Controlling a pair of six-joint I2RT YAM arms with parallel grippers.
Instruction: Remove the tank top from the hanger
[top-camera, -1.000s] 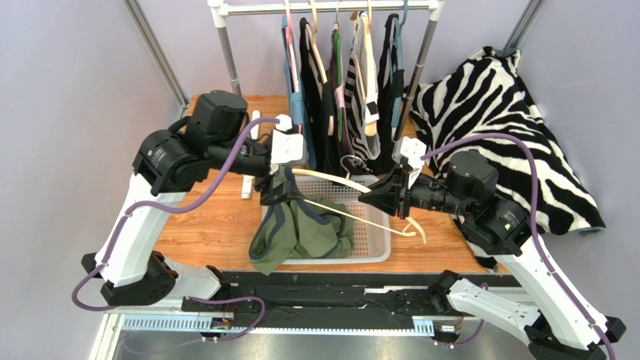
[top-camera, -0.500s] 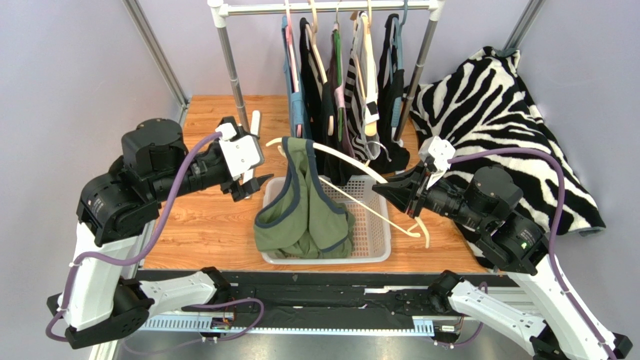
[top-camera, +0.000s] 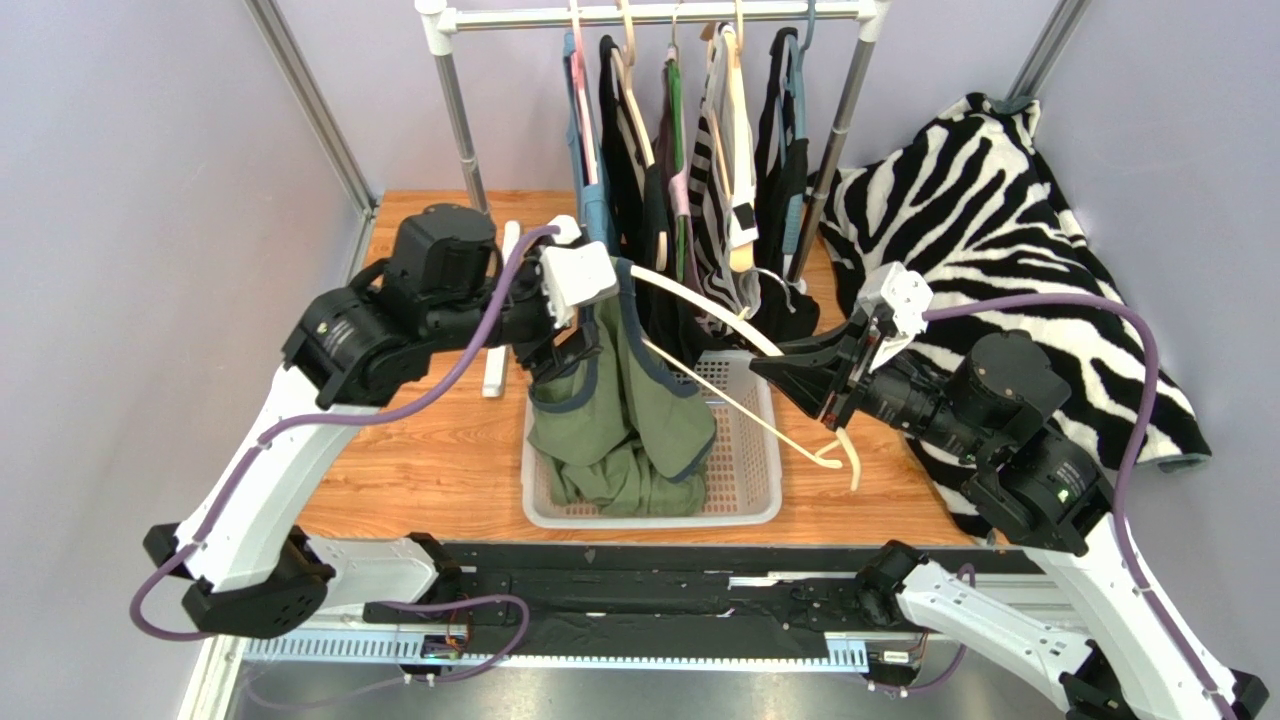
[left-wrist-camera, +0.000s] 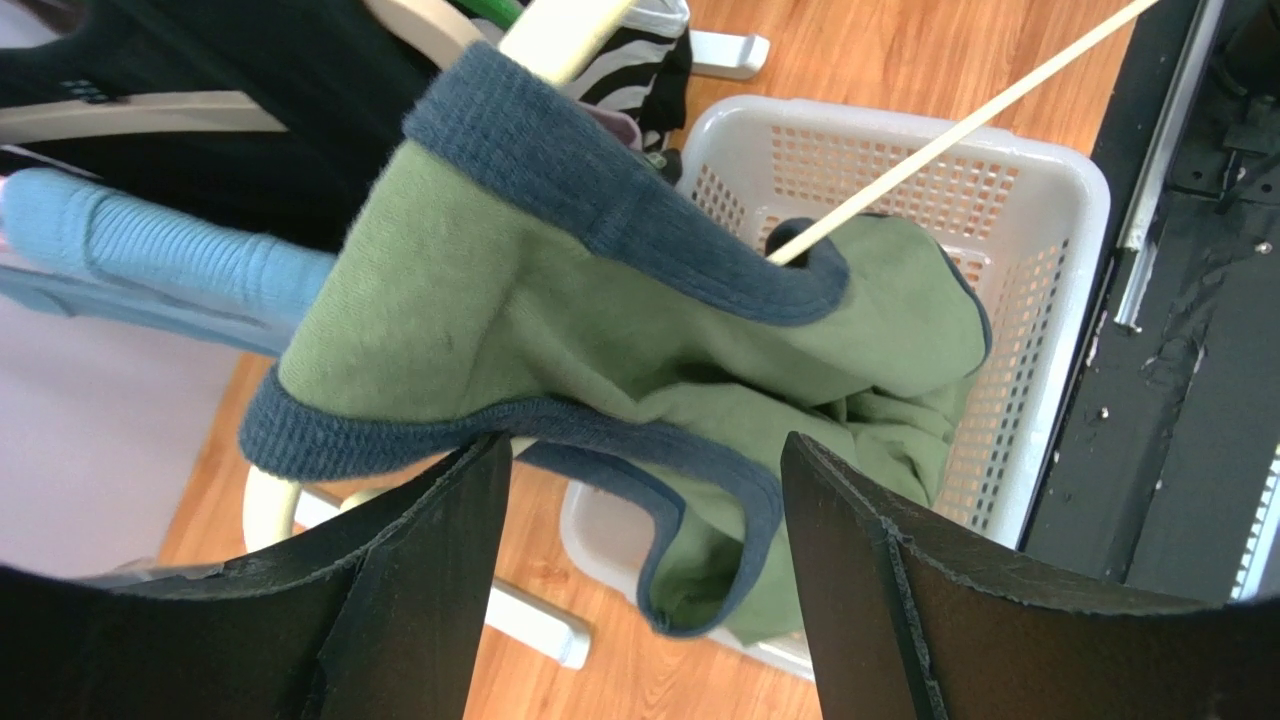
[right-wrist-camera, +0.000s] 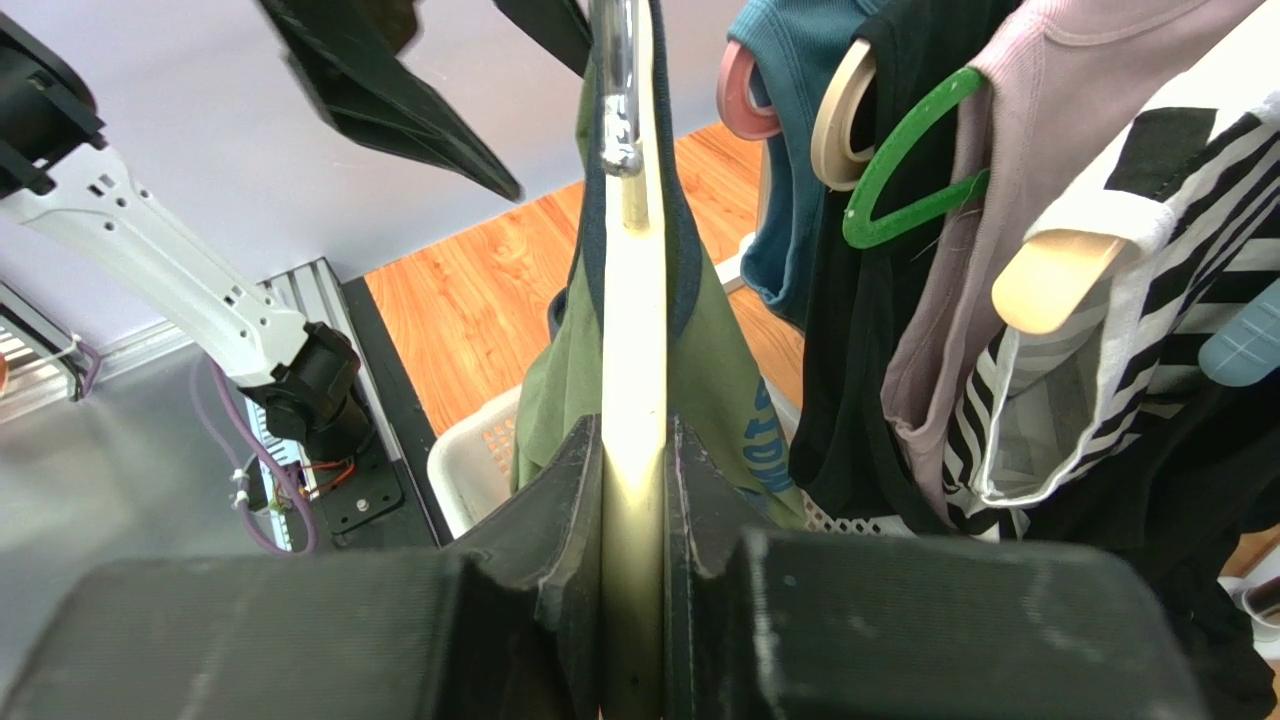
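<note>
From above, the hanger (top-camera: 703, 306) is lying with its long axis running from my right hand (top-camera: 784, 365) up and leftward toward my left hand (top-camera: 556, 354). The green tank top (top-camera: 624, 413) is hanging off the hanger's far left end, its length falling straight down into the white basket (top-camera: 751, 498). My right hand is clamping the hanger. My left hand is sitting at the tank top's upper left edge. The basket is resting on the wooden tabletop (top-camera: 406, 450). Behind it, dark garments (top-camera: 684, 165) are hanging from a rail (top-camera: 646, 17), and a zebra blanket (top-camera: 992, 195) is lying to the right against pale walls.

Through the left wrist camera, my left hand (left-wrist-camera: 646, 450) is standing wide open, its two fingers (left-wrist-camera: 406, 600) straddling the tank top's (left-wrist-camera: 601, 315) blue-trimmed lower edge. I cannot tell whether they are touching the cloth. The hanger's thin lower bar (left-wrist-camera: 962, 113) is poking out through an armhole, and the cloth is trailing down into the basket (left-wrist-camera: 1052, 225).

Through the right wrist camera, my right hand (right-wrist-camera: 634, 450) is closed tight on the cream hanger (right-wrist-camera: 631, 300), which is pointing straight away from me. The tank top (right-wrist-camera: 721, 375) is draping over both sides of it, above the tabletop (right-wrist-camera: 481, 285).
</note>
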